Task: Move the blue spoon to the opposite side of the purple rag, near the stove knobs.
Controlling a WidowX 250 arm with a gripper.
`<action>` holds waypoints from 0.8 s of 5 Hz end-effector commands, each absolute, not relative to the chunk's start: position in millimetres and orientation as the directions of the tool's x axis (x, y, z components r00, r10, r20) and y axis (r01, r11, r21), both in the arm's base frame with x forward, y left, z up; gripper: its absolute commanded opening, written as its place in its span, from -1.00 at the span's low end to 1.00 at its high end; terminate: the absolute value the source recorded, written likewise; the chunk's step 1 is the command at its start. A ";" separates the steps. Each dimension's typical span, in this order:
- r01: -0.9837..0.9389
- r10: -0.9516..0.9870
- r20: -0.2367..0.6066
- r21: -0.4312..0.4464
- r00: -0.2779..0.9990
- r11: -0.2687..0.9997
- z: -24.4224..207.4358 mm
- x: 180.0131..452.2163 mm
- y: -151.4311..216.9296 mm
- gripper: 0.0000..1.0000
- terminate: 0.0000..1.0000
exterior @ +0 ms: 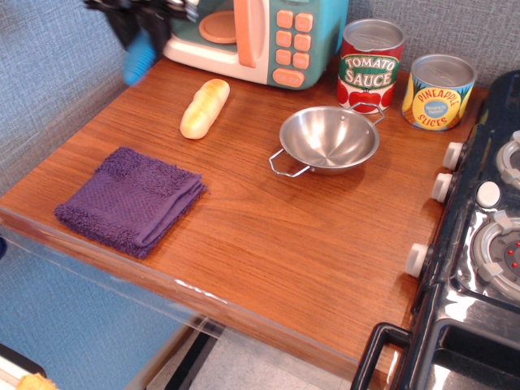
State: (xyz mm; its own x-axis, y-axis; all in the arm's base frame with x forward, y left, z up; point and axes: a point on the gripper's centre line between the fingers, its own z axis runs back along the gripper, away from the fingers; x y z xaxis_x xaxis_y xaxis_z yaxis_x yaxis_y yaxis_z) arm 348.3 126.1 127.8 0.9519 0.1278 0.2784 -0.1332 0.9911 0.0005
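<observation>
A wooden tabletop (268, 236) is backed by a grey-blue textured wall, with a glossy black toy stove (479, 244) set against its right edge. At the top left corner of the view, the gripper (142, 20) is seen raised above the table, blurred and partly cut off by the frame; its jaws are closed on the blue spoon (139, 57), whose ribbed blue handle hangs below them in the air, clear of the wood. The spoon's head cannot be made out. The purple rag (130, 199) is laid folded near the front left edge of the table, well apart from the spoon. The 3 stove knobs (441, 187) are lined along the stove's left edge, far across the table from the rag. A yellow bread roll (204, 107) is placed between the rag and a toy microwave (260, 36) at the back. A steel bowl (329, 140) is set near the middle, with a tomato sauce can (370, 65) and a pineapple slices can (439, 91) behind it.
</observation>
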 end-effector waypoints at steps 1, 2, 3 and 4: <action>0.086 -0.092 0.284 0.032 0.954 0.996 119.7 298.0 40.9 -1.00 -1.00; 0.191 -0.202 0.252 0.070 0.946 0.979 101.6 281.2 -6.6 -1.00 -1.00; 0.193 -0.202 0.208 0.063 0.957 0.979 87.3 279.2 -36.6 -1.00 -1.00; 0.119 -0.122 0.153 0.031 0.981 0.992 76.4 285.6 -52.7 -1.00 -1.00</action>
State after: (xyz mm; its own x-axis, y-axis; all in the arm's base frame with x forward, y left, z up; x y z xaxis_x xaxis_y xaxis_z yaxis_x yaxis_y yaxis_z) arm 289.9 -59.7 60.7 0.9884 -0.1136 0.1012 0.1111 0.9933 0.0307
